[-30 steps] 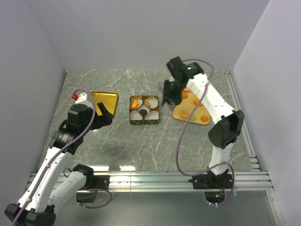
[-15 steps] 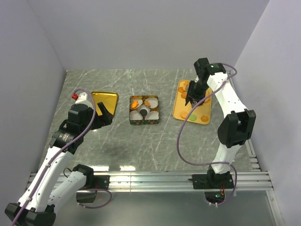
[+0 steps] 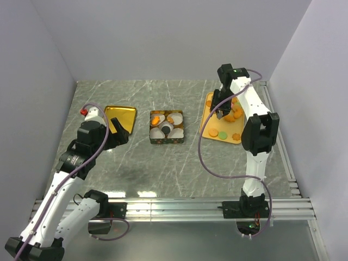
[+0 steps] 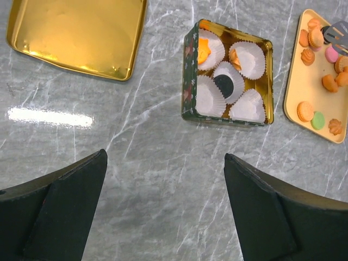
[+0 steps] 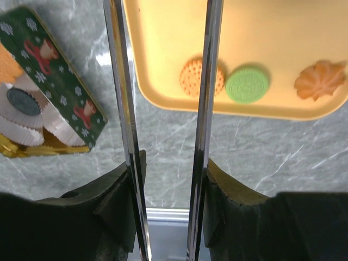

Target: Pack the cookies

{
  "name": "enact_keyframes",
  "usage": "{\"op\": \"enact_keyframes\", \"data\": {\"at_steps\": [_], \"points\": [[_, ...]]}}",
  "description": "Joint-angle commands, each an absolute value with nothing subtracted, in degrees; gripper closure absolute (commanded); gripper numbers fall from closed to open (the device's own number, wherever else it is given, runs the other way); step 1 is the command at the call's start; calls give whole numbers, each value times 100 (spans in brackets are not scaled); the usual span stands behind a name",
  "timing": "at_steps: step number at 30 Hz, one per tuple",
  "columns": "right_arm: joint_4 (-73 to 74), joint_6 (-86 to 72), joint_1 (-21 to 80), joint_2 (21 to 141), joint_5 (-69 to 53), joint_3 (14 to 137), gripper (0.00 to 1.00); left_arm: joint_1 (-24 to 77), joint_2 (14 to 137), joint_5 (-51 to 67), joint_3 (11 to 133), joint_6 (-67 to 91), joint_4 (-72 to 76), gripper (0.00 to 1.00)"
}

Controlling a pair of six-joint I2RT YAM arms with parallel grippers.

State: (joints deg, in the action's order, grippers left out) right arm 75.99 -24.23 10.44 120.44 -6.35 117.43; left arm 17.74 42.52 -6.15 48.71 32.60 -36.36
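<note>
Vs a sec ago, the R pincer (image 3: 220, 106) is no longer at the tin's (image 5: 60, 81) right edge. It now hangs over the far part of the tray (image 5: 261, 32). The L pincer (image 4: 164, 157) sits where it was, spread wide w/ nothing in it. The R pincer is clenched on tongs (image 5: 122, 81). Their two steel blades run out ahead of it and leave the wrist view, so we can't tell if the tips nip anything.

Most cookies (image 4: 305, 111) lie on the tray, under and ahead of the R pincer. An orange cookie (image 5: 190, 76) shows btw the blades, and a green cookie (image 5: 247, 82) lies just to its right. A few sit in the tin's paper cups (image 4: 209, 95), off to that pincer's left.

Risks, as we judge them:
- The blades look thin and slick and the discs are flat, so one may slip or flip at the tips, or crumble if squeezed hard.
- The cookies bunch near the tips, so we may nudge neighbours or lift two.
- The tongs may twist in the grip.
- On the carry left, the blades may clip the tin wall or dent a light cup.

The table (image 4: 136, 217) is glossy grey marble-look w/ white veins and a glare streak. Plain pale walls (image 3: 163, 38) close three sides, and an alu rail (image 3: 174, 206) runs behind both pincers. A gold lid (image 4: 76, 32) lies ahead-left of the L pincer.
</note>
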Motion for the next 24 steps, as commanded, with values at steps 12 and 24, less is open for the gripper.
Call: {"op": "enact_keyframes", "data": {"at_steps": [12,24], "points": [[7717,-2268,1002,12384,-290,12129,51,1441,4043,-624,4852,3261,-3498,5],[7848,-2364,1011,12831,-316,12585,51,1362,3999,-598,4843,3252,-3480,5]]}}
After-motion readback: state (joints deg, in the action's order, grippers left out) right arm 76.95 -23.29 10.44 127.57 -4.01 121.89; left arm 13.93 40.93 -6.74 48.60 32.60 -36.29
